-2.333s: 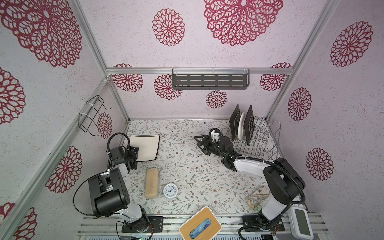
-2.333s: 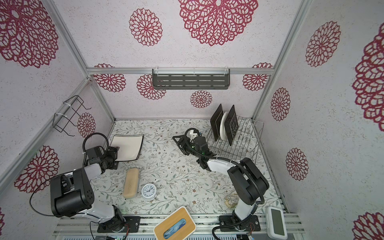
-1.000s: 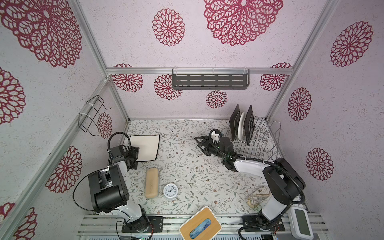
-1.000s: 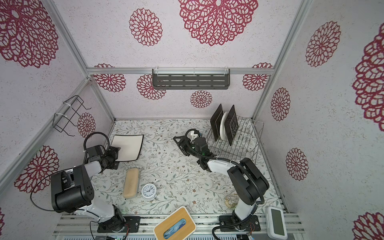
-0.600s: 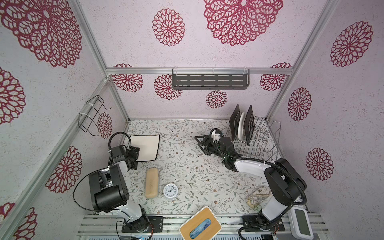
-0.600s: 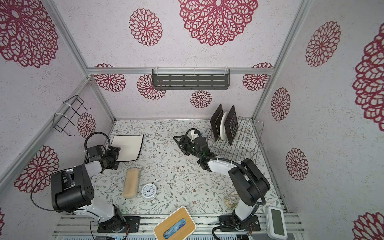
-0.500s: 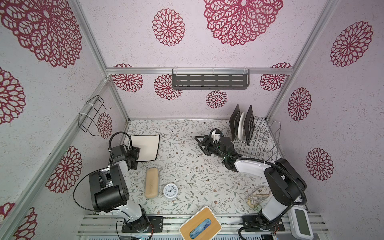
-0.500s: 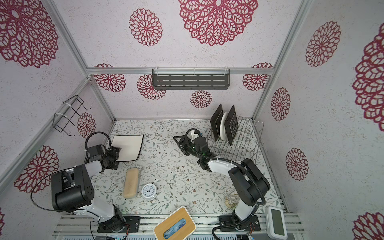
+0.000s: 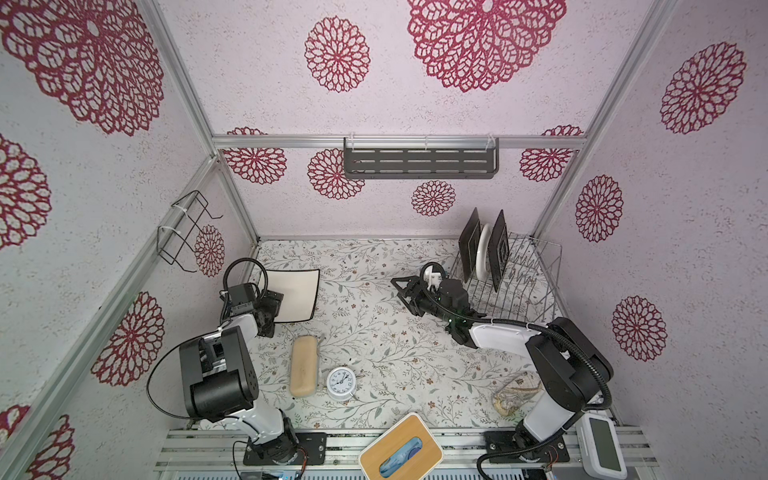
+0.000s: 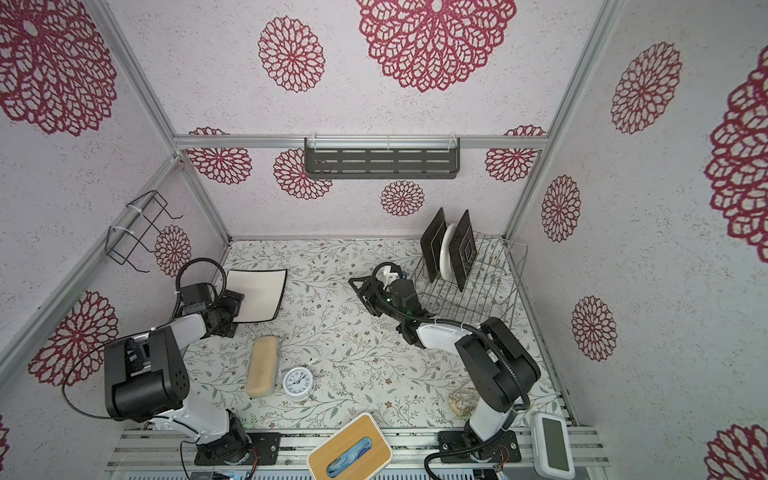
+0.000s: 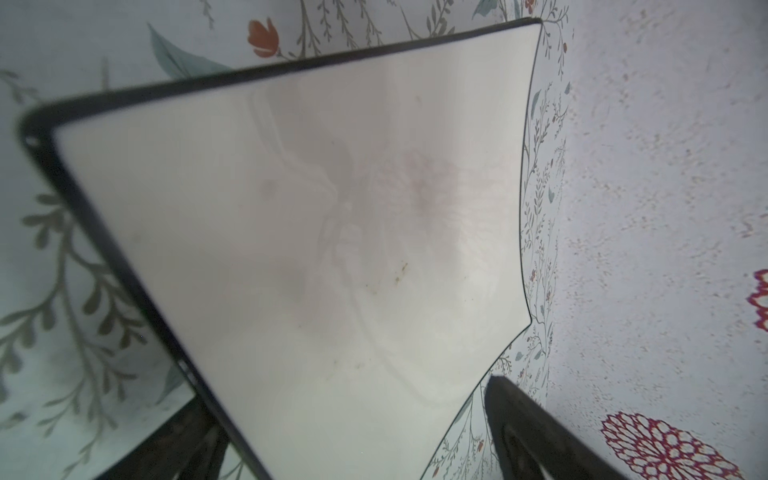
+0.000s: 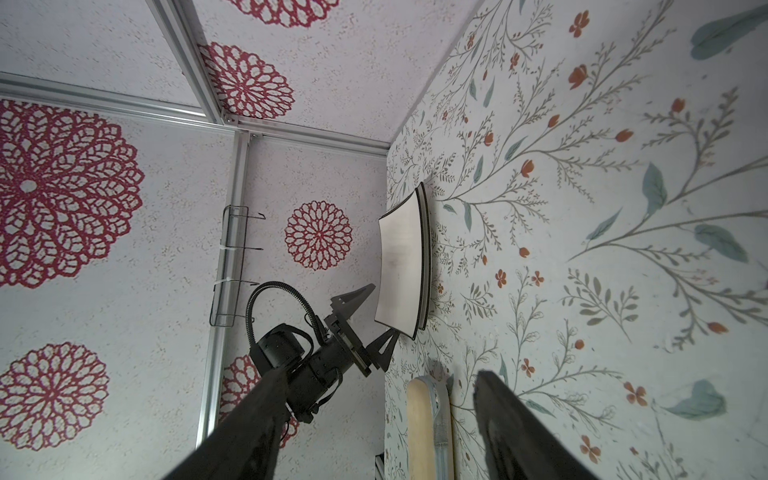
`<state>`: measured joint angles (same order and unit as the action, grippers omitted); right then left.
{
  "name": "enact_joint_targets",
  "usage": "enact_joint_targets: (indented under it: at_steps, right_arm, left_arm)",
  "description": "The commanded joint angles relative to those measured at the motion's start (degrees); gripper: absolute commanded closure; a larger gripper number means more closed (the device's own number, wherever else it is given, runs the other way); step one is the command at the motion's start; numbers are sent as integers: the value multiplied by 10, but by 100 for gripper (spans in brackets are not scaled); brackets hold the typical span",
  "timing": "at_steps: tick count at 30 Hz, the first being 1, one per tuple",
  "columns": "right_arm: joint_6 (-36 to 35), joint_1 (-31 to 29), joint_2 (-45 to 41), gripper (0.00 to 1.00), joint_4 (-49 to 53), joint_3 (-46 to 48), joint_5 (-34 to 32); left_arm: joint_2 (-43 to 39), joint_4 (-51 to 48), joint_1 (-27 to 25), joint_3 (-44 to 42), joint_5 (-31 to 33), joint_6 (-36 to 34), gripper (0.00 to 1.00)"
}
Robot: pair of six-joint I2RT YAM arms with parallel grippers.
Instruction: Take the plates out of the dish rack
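Note:
The dish rack [image 9: 515, 286] [image 10: 478, 291] stands at the back right. It holds two dark plates [image 9: 498, 249] [image 10: 464, 249] on edge, with a round white plate [image 9: 482, 255] [image 10: 446, 255] between them. A white squarish plate [image 9: 296, 297] [image 10: 261, 299] [image 11: 311, 228] [image 12: 401, 257] with a dark rim lies on the table at the back left. My left gripper [image 9: 275, 304] [image 10: 235, 306] [image 11: 345, 395] [image 12: 381, 311] is open, and its fingers straddle that plate's near corner. My right gripper [image 9: 405, 295] [image 10: 362, 296] [image 12: 376, 374] hangs open and empty just left of the rack.
A tan case [image 9: 304, 365] and a small alarm clock [image 9: 340, 383] lie at the front centre. A wooden tissue box [image 9: 401, 451] sits at the front edge. A crumpled wrapper [image 9: 513, 399] lies by the right arm's base. A grey slotted shelf [image 9: 419, 163] and a black wire basket [image 9: 183, 232] hang on the walls.
The left gripper has crept slightly towards the white plate. The right arm has hardly moved.

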<state>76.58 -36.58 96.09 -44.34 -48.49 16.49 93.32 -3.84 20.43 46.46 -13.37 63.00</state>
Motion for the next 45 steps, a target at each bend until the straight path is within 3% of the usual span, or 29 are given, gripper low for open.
enact_joint_targets:
  at_steps: [1, 28, 45]
  right_arm:
    - [6, 2, -21, 26, -34, -9, -8]
    - [4, 4, -34, 26, -27, -13, -7]
    - [-9, 4, -63, 26, -17, 7, -17]
  left_arm:
    - [5, 5, -7, 20, 6, -10, 3]
    - [24, -49, -26, 53, 40, -11, 3]
    - [-123, -82, -23, 1, 36, -48, 3]
